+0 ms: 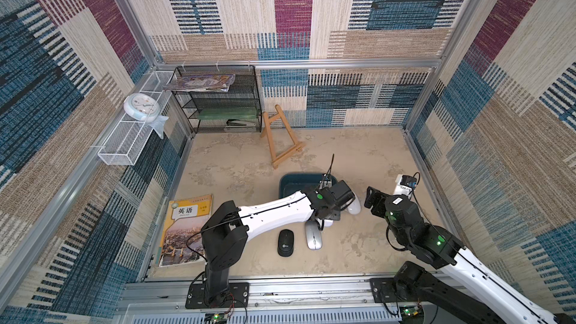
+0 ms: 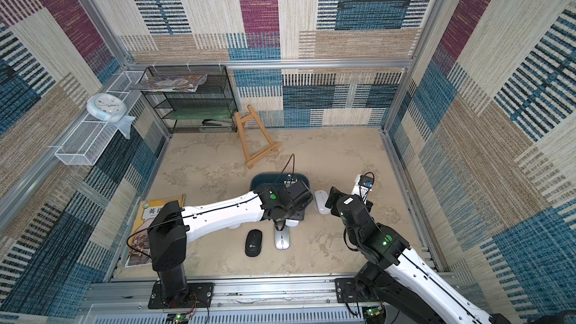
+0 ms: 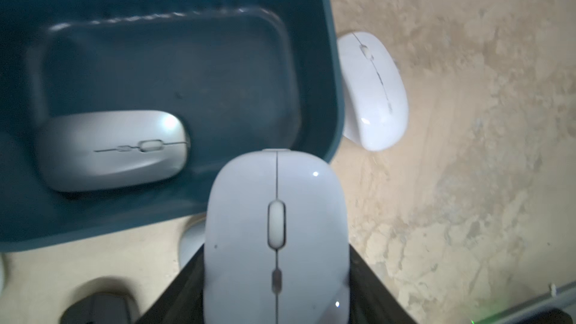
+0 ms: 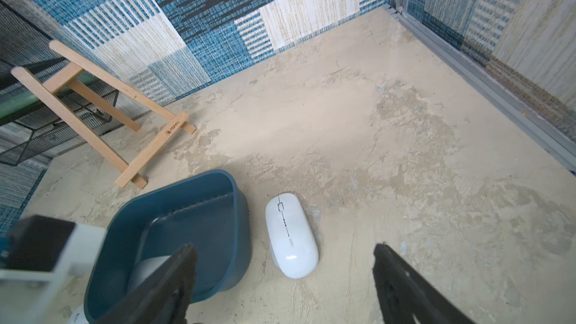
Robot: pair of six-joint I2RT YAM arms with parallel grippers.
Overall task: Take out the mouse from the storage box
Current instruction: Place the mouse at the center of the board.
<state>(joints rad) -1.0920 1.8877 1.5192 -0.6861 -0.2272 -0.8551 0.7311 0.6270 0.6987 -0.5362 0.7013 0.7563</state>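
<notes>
Holding one mouse [image 3: 276,238], one in box [image 3: 318,88]

place: robot lab test cell | shown by: aluminium frame [image 1: 296,64], patterned fabric walls [image 1: 293,10], two arms [image 1: 274,210] bolted to a rail [image 1: 280,288] | staged props: rack [image 1: 218,101], clock [image 1: 141,105], easel [image 1: 280,138], textbook [image 1: 184,232]
</notes>
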